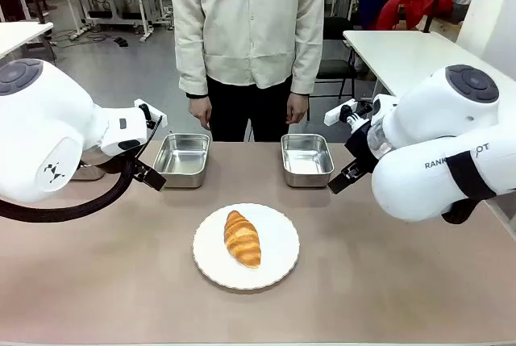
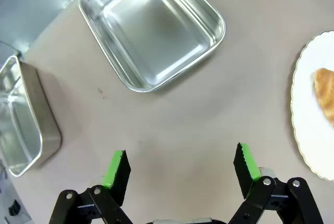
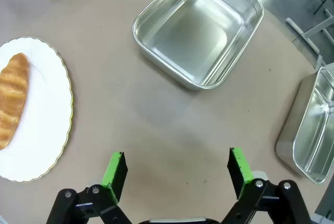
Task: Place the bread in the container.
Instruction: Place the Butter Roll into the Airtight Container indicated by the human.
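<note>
The bread [image 1: 242, 238], a golden-brown croissant, lies on a round white plate [image 1: 279, 243] at the middle of the table. Two shiny steel containers stand beyond it: one on the left [image 1: 183, 157], one on the right [image 1: 306, 159], both with nothing inside. My left gripper [image 1: 151, 177] hovers beside the left container, my right gripper [image 1: 340, 183] beside the right one. The left wrist view has my left gripper [image 2: 181, 165] open over bare table, short of a container [image 2: 151, 31], with the bread [image 2: 326, 92] at the right edge. My right gripper [image 3: 175, 169] is open too, near a container [image 3: 201, 33] and the bread [image 3: 13, 101].
A person stands at the far side of the table, hands hanging just behind the containers. Further steel trays sit at the table's outer ends [image 2: 21, 125] [image 3: 313, 125]. The plate's rim shows in both wrist views [image 2: 308, 114] [image 3: 44, 114]. Bare tabletop lies between grippers and plate.
</note>
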`<state>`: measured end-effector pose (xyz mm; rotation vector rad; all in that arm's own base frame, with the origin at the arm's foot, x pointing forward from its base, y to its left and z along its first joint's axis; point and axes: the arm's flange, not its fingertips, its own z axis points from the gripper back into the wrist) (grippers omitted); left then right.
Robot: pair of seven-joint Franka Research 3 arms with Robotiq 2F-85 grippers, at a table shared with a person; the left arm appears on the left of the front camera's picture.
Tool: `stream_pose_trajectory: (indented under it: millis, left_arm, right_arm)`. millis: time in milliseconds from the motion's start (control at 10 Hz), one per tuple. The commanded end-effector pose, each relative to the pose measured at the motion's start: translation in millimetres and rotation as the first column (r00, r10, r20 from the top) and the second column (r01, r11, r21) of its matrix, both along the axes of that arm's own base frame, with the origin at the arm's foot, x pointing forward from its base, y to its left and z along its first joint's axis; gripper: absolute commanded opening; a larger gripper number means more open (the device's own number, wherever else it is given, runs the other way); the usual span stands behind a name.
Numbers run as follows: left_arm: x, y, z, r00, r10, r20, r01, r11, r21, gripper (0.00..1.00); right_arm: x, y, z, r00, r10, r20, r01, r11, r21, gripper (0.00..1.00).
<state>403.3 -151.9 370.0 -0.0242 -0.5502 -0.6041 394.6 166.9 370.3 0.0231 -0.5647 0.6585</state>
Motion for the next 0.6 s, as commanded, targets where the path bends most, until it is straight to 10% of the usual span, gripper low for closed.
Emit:
stream_pose_trajectory:
  millis: [0, 500]
  left_arm:
    - [0.0, 0.0, 0.0, 1.0, 0.0, 0.0, 0.0, 1.0, 0.0, 1.0]
    - [0.0, 0.0, 0.0, 1.0, 0.0, 0.0, 0.0, 1.0, 0.0, 1.0]
  right_arm:
    - [0.1, 0.0, 0.1, 1.0, 0.0, 0.0, 0.0, 1.0, 0.0, 1.0]
    - [0.1, 0.0, 0.1, 1.0, 0.0, 0.0, 0.0, 1.0, 0.0, 1.0]
